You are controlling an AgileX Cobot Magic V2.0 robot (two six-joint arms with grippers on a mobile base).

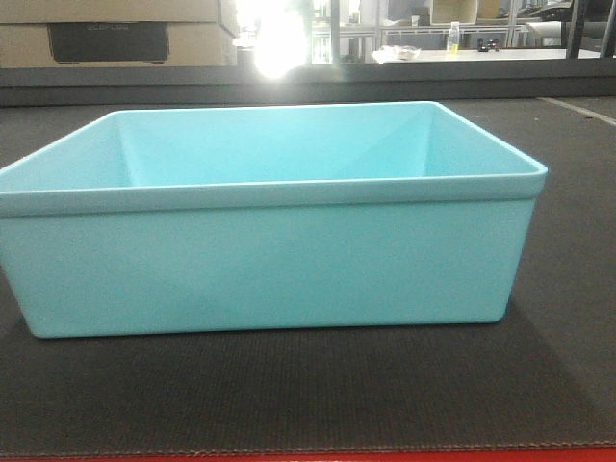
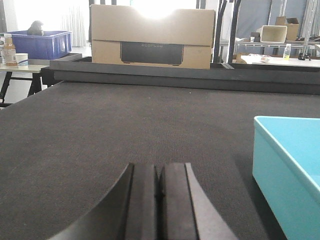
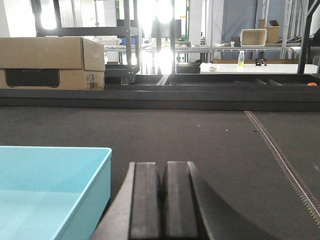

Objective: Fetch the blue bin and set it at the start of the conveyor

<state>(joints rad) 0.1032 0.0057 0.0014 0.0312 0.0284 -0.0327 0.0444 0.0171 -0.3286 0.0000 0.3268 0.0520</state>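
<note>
Inspector: Where did the blue bin [image 1: 269, 231] stand?

Assessor: Upright and empty on the conveyor start [image 1: 308, 395], long axis crosswise to the front camera. It lay between the arms, right of the left gripper [image 2: 159, 200] and left of the right gripper [image 3: 162, 200].

Inspector: Grippers?

Assessor: Both pressed together, holding nothing, neither visibly nearer. Placement appeared complete.

Left gripper [image 2: 159, 197] low at near edge, pads pressed together, above dark grey conveyor start [image 2: 125, 130]; corner of blue bin [image 2: 287, 170] on belt at right, apart from gripper; cardboard box [image 2: 152, 36] beyond far rail, dark blue crate [image 2: 40, 44] far left.
</note>
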